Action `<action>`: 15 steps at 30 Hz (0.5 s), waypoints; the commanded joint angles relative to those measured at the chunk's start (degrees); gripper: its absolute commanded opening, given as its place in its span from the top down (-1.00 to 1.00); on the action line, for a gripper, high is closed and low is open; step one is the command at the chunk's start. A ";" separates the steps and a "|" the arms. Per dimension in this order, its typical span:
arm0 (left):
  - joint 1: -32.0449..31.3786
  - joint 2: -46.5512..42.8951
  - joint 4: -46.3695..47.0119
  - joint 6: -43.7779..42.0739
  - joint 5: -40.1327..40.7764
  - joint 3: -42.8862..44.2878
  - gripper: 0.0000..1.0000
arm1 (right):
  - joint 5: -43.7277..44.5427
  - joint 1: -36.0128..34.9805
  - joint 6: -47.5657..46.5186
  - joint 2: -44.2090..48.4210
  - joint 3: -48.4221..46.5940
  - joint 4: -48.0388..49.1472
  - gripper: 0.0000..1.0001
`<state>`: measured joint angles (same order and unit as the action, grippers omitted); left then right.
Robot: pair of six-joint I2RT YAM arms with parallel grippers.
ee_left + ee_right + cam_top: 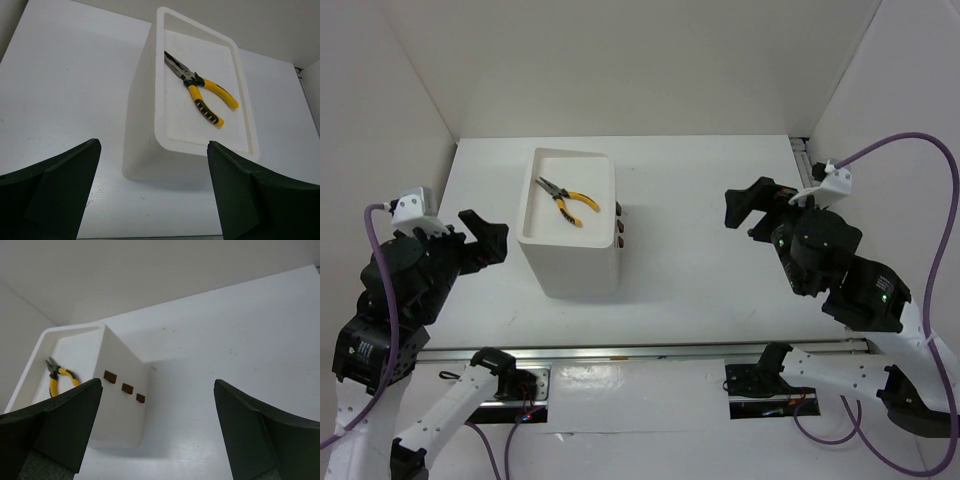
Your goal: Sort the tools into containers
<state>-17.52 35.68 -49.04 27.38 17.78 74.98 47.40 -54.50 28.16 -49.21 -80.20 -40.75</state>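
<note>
A tall white box (570,262) stands left of the table's middle. Yellow-handled pliers (568,200) lie in its open top bin; they also show in the left wrist view (200,90) and in the right wrist view (57,378). Three dark reddish-brown drawer handles (619,227) on its right side are flush and shut, also seen in the right wrist view (125,388). My left gripper (485,238) is open and empty, left of the box. My right gripper (745,208) is open and empty, right of the box. No other tools show.
White walls enclose the table (700,250) at the back and both sides. A metal rail (650,350) runs along the near edge by the arm bases. A bracket (802,152) sits at the back right corner.
</note>
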 commanded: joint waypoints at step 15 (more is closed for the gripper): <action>-0.15 0.62 3.33 0.13 -2.84 -0.54 -1.00 | 7.71 -0.34 2.86 -1.15 2.24 -8.82 -1.00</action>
<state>-17.52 36.40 -48.36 27.40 15.09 73.93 52.84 -54.50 30.22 -50.89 -78.67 -49.12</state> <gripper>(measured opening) 1.000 0.999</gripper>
